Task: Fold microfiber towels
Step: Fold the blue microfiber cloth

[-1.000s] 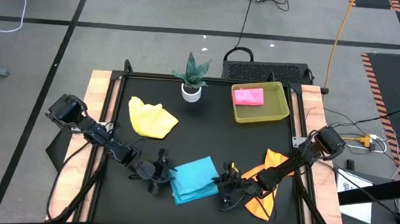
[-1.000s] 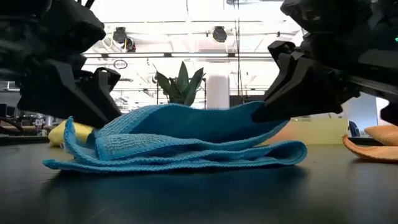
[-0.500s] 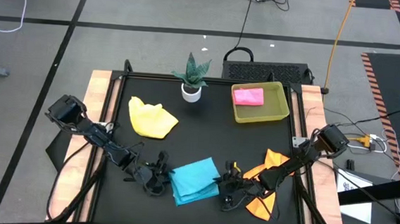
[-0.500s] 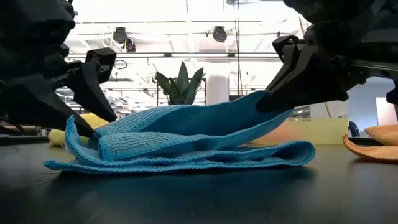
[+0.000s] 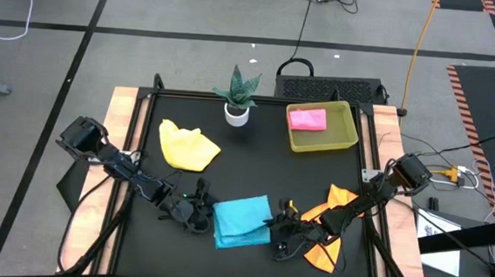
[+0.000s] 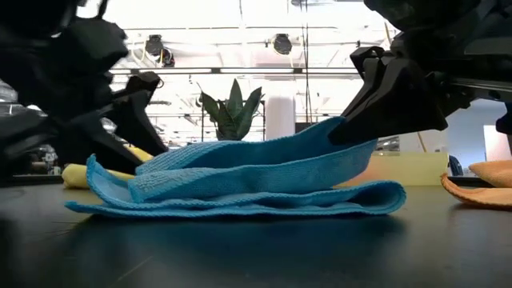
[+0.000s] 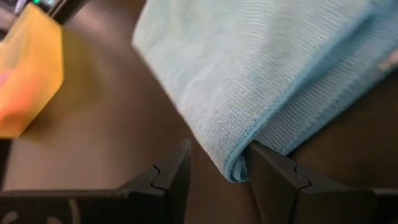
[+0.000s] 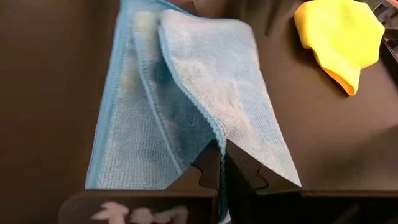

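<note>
Light blue towel lies partly folded on the black bench, close to the middle of its front edge. In the low view the towel shows several stacked layers, with the uppermost layer raised at one end.

Right hand sits at the towel's right edge, clenched on that raised top layer. In the right wrist view the closed fingers pinch the edge of the cloth, and the low view shows the dark hand holding the layer clear of the layers below.

Left hand sits at the towel's left edge with its fingers parted. The left wrist view shows a folded corner of the towel between the two fingers; whether they touch the cloth cannot be told.

Yellow towel lies crumpled near the left rear of the bench. Orange towel lies near the right front corner, partly under the right arm. Pink towel rests folded inside the yellow-green tray at the right rear. A potted plant stands at the middle of the rear edge.
</note>
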Robot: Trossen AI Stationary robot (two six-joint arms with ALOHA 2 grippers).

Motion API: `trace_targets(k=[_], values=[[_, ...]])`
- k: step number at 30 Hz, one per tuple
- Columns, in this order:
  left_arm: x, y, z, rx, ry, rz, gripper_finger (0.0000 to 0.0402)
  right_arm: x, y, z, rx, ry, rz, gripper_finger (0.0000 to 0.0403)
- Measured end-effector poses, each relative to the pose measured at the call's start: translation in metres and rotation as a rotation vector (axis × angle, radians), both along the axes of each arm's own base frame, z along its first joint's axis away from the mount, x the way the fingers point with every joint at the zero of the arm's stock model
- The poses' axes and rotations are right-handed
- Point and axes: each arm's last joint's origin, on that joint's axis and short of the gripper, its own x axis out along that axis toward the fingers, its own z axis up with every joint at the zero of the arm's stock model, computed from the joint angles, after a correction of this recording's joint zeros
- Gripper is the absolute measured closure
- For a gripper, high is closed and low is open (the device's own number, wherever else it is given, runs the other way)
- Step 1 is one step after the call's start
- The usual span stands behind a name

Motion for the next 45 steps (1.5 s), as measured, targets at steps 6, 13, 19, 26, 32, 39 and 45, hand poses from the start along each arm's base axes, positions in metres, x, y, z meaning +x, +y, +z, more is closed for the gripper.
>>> trace_targets(k=[6, 13, 19, 26, 32, 39, 45], values=[[0.01, 0.024, 0.0, -0.036, -0.008, 0.131, 0.0247, 0.001, 0.002, 0.0, 0.07, 0.01, 0.025, 0.0401], [0.017, 0.04, 0.003, -0.038, -0.045, 0.211, 0.0247, 0.009, 0.004, 0.001, 0.24, -0.003, 0.105, 0.0359], [0.011, 0.025, 0.012, -0.104, -0.079, 0.175, 0.0247, 0.013, 0.009, 0.007, 0.34, -0.035, 0.204, 0.0259], [0.006, 0.006, 0.018, -0.265, -0.102, 0.129, 0.0247, 0.007, 0.017, 0.005, 0.273, -0.005, 0.291, 0.0166], [0.004, 0.001, 0.015, -0.323, -0.09, 0.131, 0.0247, -0.006, 0.024, -0.002, 0.112, 0.083, 0.39, 0.0163], [0.006, -0.001, 0.018, -0.35, -0.111, 0.108, 0.0248, -0.005, 0.024, -0.015, -0.097, 0.078, 0.405, 0.0215], [0.007, -0.009, 0.025, -0.333, -0.17, -0.009, 0.0248, 0.001, 0.025, -0.01, -0.126, -0.005, 0.38, 0.032]])
